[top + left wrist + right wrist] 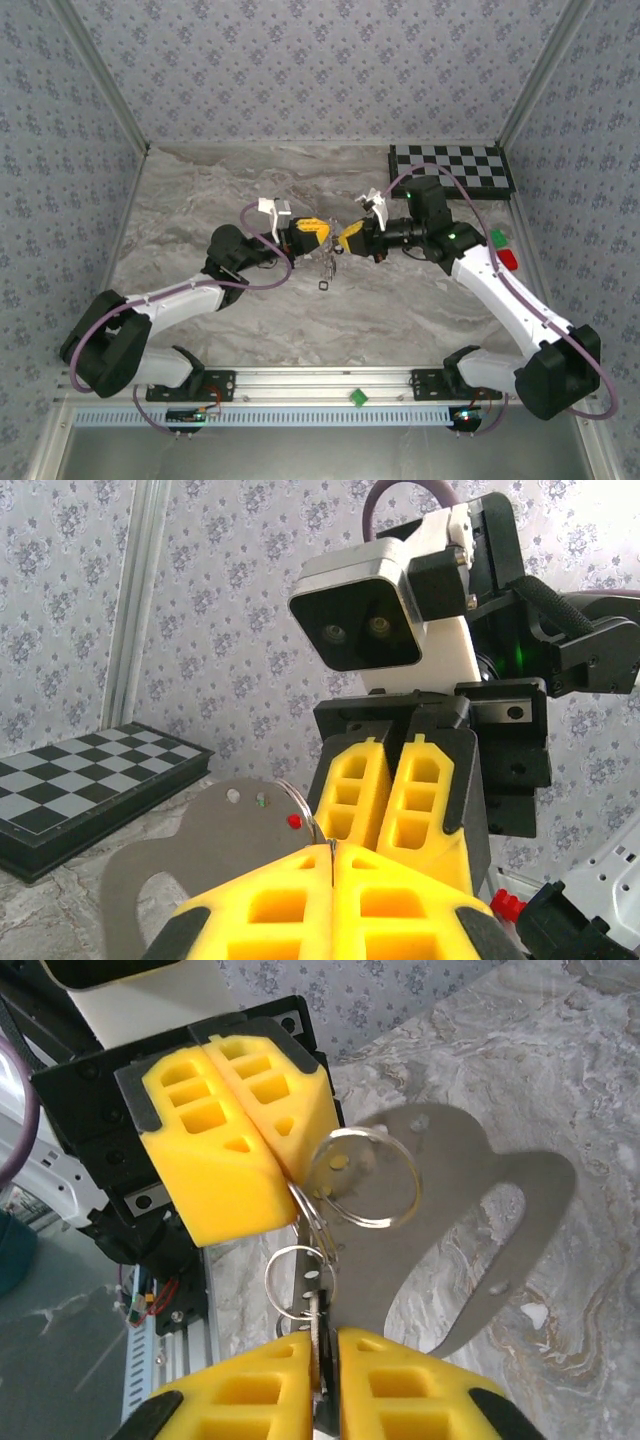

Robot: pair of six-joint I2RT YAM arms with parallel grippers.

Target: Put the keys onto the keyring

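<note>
the walls (pixel 300 70) are covered in a grey-blue floral print. the surface (pixel 230 310) is marbled in grey and beige. a black-and-white chequered board (pixel 450 167) is seen at the upper right. the left claw (pixel 326 238) and right claw (pixel 343 242) are padded in yellow. the keyring (pixel 375 1224) is silvery.

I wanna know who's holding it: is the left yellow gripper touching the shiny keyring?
Touching. The right wrist view shows the left gripper with shut fingertips pinching the keyring by its rim.
</note>
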